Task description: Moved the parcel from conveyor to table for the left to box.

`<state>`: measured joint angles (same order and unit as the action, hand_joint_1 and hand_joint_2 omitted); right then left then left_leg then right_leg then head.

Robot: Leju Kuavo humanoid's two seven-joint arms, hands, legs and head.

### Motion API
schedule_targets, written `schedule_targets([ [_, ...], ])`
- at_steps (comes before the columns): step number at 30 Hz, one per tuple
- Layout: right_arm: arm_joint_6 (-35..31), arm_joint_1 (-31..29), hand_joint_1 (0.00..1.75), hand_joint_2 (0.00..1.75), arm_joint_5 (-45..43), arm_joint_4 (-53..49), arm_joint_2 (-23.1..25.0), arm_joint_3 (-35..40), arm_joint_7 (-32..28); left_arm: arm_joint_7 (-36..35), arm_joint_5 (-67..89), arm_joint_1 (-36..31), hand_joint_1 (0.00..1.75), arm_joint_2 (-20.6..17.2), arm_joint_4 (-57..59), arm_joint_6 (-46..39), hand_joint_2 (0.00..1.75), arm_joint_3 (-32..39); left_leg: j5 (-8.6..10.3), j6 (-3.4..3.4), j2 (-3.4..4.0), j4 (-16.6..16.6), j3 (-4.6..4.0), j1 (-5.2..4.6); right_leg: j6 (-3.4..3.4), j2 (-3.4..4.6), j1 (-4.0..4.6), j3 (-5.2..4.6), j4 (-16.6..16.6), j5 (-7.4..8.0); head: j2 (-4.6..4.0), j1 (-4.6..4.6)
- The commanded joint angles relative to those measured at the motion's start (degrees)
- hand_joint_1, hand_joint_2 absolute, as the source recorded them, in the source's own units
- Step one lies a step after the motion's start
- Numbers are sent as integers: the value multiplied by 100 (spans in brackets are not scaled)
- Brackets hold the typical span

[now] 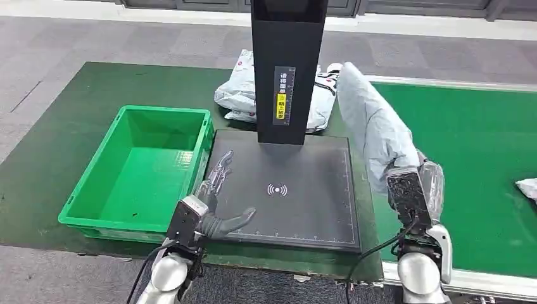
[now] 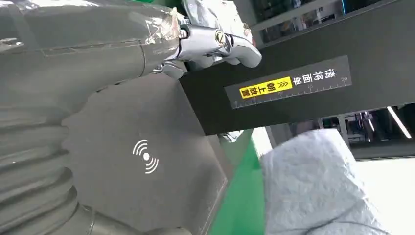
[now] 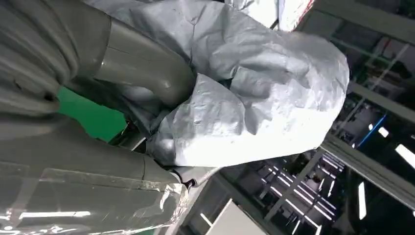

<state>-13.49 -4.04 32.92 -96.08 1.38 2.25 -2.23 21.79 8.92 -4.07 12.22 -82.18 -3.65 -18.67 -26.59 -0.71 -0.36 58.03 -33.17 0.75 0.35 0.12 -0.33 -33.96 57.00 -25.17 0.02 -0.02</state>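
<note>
Here right hand (image 1: pixel 415 190) grips one grey parcel (image 1: pixel 373 123); left hand (image 1: pixel 212 202) lies spread, empty.

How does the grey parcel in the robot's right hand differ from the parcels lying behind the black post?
The held parcel is off the surface, standing on end in the right hand; the parcels behind the post lie flat on the green mat. The held parcel shows plain grey; the lying ones show red marks. All are soft, crumpled grey bags.
</note>
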Motion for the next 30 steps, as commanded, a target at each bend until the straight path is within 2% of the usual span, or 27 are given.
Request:
schedule_targets([
  [1,463,-387,175,175,13,1061,34,848,271,-5,-78,-354,0,-260,316,-65,175,-276,3,3,23,-16,19,-6,-3,19,-4,8,-10,7,0,0],
  [8,259,-457,175,175,-345,2050,217,1430,300,47,-136,-371,0,-341,132,-313,175,-492,6,-2,22,-21,23,-3,-7,15,-2,10,-12,5,-2,0],
  [14,485,-1039,175,175,-785,3105,541,1636,447,53,-195,-245,0,-403,-13,-444,175,-541,6,-8,42,-21,26,-6,-9,37,-4,2,0,7,-2,2],
  [21,712,-1425,175,175,-837,4256,697,1948,461,53,-194,-263,0,-391,21,-448,175,-520,6,-10,30,-15,19,-2,-8,26,-1,-1,6,4,0,0],
  [23,715,-1553,175,175,-886,4573,775,1978,416,53,-196,-281,0,-380,41,-448,175,-506,7,-10,22,-13,15,-2,-8,18,-1,-2,8,2,0,0],
  [24,748,-1715,173,175,-1020,4909,852,2062,124,53,-197,-310,0,-376,77,-444,175,-506,8,-10,27,-19,21,-3,-8,23,-1,1,3,5,0,0],
  [25,775,-1750,68,175,-1038,4956,879,2110,31,53,-197,-330,0,-376,101,-443,175,-511,7,-11,28,-13,18,-1,-9,24,0,-3,8,4,0,2],
  [26,800,-1823,0,175,-1114,5082,909,2151,-53,53,-197,-356,0,-386,126,-439,175,-532,10,-10,30,-22,24,-5,-9,26,-3,1,3,6,-2,0],
  [28,530,-1965,0,175,-1082,5184,958,2372,-517,87,-198,-444,0,-376,217,-474,175,-558,11,-11,32,-22,23,-7,-9,28,-6,-2,5,6,-2,0],
  [30,623,-1985,0,175,-1251,5129,1012,2370,-651,106,-202,-490,0,-366,268,-505,175,-566,11,-13,24,-14,15,-5,-10,20,-4,-7,12,3,0,0],
])
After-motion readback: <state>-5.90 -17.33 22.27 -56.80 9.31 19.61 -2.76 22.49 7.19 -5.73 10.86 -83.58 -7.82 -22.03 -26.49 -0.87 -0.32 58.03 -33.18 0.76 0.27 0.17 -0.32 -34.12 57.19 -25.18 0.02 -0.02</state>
